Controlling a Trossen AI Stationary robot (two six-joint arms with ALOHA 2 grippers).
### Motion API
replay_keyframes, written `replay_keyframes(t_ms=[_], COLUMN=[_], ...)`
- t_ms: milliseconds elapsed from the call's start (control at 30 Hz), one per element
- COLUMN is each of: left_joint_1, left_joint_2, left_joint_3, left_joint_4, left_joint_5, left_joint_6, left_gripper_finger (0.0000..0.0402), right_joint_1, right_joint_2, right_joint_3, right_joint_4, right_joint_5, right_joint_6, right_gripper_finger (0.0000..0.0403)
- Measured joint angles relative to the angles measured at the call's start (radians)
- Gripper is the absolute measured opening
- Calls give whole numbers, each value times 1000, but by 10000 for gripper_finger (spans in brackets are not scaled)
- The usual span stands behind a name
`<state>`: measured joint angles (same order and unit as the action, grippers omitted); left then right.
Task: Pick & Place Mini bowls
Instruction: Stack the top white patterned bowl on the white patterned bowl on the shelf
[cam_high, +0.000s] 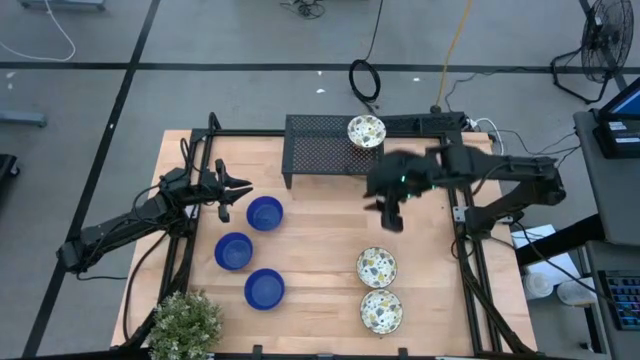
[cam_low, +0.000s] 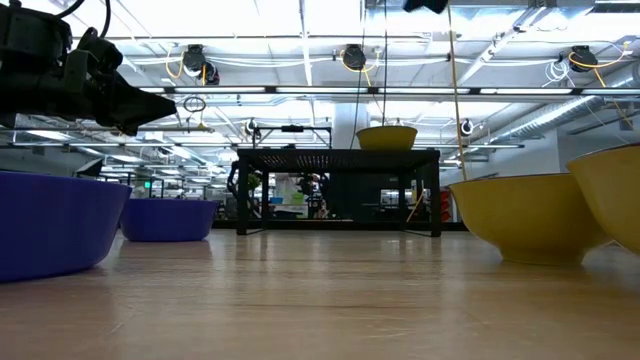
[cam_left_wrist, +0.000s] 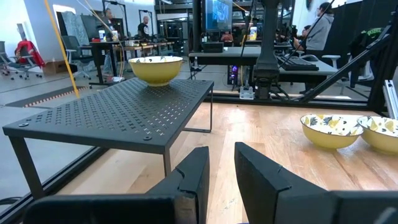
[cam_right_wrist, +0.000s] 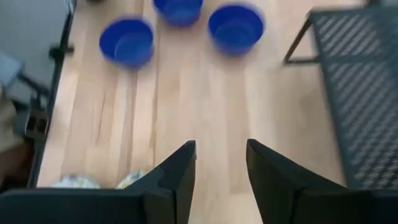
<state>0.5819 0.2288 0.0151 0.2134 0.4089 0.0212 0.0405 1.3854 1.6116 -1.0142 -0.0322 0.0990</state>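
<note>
Three blue mini bowls (cam_high: 264, 213) (cam_high: 233, 251) (cam_high: 264, 288) stand on their bases on the table's left half. Two speckled white bowls (cam_high: 376, 267) (cam_high: 381, 310) sit near the right near edge. A third speckled bowl (cam_high: 366, 131) rests on top of the black perforated rack (cam_high: 320, 145) at the far side; its outside shows yellow in the low view (cam_low: 387, 137). My left gripper (cam_high: 238, 190) hovers open just left of the farthest blue bowl, touching nothing. My right gripper (cam_high: 392, 216) hangs open above bare table between the rack and the speckled pair, and the right wrist view (cam_right_wrist: 221, 163) shows it empty.
A potted plant (cam_high: 185, 325) stands at the table's near left corner. Black frame rails (cam_high: 462, 240) run along the left and right table edges. Bare wood (cam_high: 320, 240) lies between the blue and the speckled bowls. People and desks show in the room beyond the rack.
</note>
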Motion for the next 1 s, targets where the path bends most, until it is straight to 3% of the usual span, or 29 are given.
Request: replay_keyframes(t_ms=[233,533,1000], left_joint_1=[0,0,0], left_joint_2=[0,0,0], left_joint_3=[0,0,0], left_joint_4=[0,0,0], left_joint_5=[0,0,0], left_joint_6=[0,0,0], left_gripper_finger=[81,81,81], right_joint_1=[125,160,163], right_joint_2=[1,-1,0], right_joint_3=[-222,-464,-631], right_joint_4=[2,26,299], right_joint_5=[6,62,56], right_joint_6=[51,242,265], right_gripper_finger=[169,199,198])
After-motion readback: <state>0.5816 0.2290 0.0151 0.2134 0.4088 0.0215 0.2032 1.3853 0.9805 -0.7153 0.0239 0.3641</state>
